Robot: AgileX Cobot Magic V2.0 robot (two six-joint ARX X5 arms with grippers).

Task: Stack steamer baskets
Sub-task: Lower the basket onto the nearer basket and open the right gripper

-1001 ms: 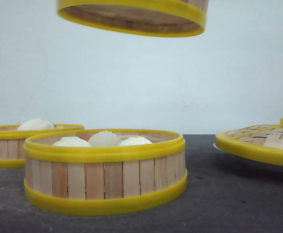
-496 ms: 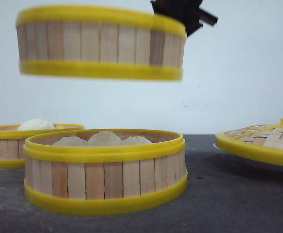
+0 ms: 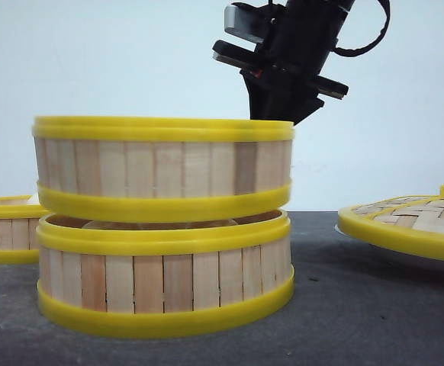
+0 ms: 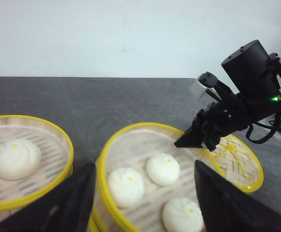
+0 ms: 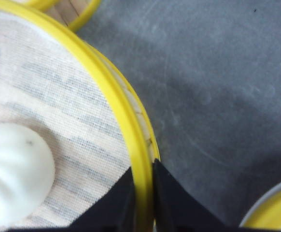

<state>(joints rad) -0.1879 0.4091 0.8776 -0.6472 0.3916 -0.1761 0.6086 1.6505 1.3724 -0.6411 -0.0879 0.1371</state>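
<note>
Just above the lower steamer basket (image 3: pixel 165 278), upper steamer basket (image 3: pixel 163 169) hangs slightly tilted, right gripper (image 5: pixel 143 198) pinching its rim; left gripper (image 4: pixel 140 203) spread wide, empty.

No readable text, labels, brands or numbers anywhere.

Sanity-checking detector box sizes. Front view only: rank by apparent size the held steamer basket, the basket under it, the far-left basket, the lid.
1-2. Held steamer basket and the basket under it: near-identical, not ranked.
3. Lid: cropped by the frame's right edge.
4. Far-left basket: farther back, partly hidden and cropped, so it only looks smallest.
</note>
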